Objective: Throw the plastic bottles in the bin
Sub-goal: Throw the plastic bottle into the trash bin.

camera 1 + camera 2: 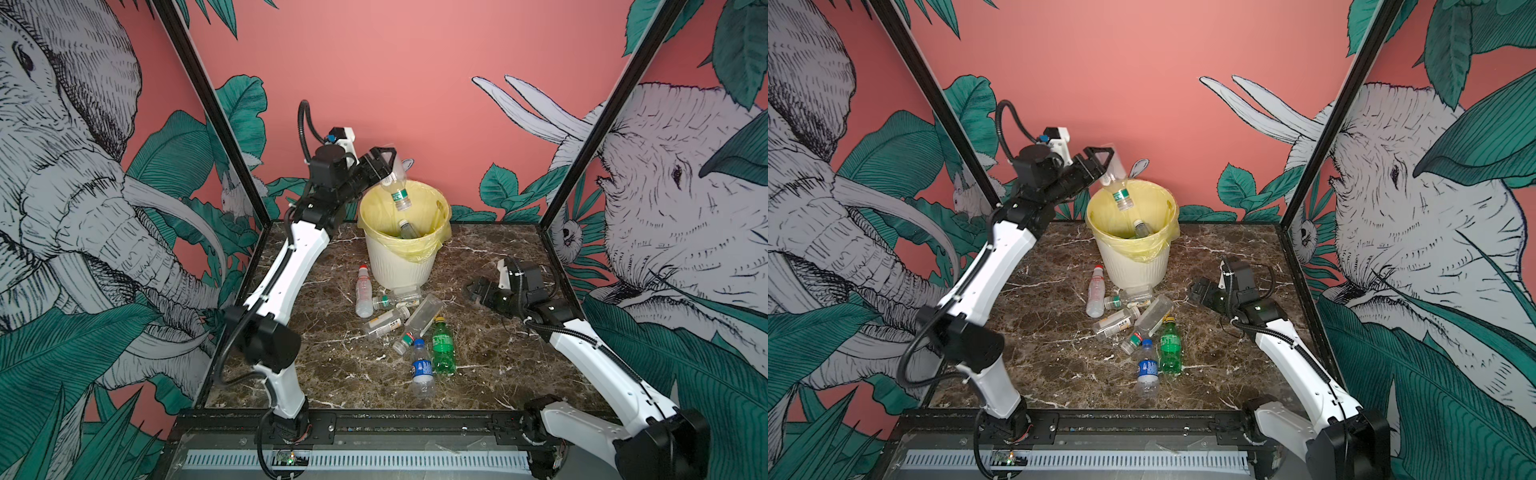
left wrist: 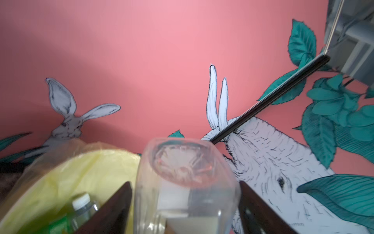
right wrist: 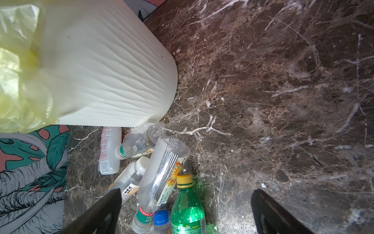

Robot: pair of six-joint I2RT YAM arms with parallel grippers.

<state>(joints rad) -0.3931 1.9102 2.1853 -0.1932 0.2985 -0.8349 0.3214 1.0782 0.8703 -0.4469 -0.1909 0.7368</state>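
The cream ribbed bin (image 1: 399, 266) with its yellow liner stands at the back of the marble table. My left gripper (image 1: 385, 161) is raised over its rim, open. A clear bottle with a green label (image 1: 400, 189) hangs neck down, its base between the spread fingers; in the left wrist view the bottle (image 2: 186, 182) looks blurred, with gaps to the fingers (image 2: 121, 198). Another bottle (image 1: 406, 229) lies inside the bin. Several plastic bottles lie in front of the bin, among them a red-capped one (image 1: 363, 291), a green one (image 1: 442, 347) and a blue-capped one (image 1: 422, 370). My right gripper (image 1: 471, 291) is open just right of the pile.
The table (image 1: 490, 365) is boxed in by black frame posts and printed walls at the back and sides. In the right wrist view the bin wall (image 3: 113, 77) is close, with the green bottle (image 3: 187, 208) and a clear bottle (image 3: 162, 172) below the open gripper (image 3: 186, 191).
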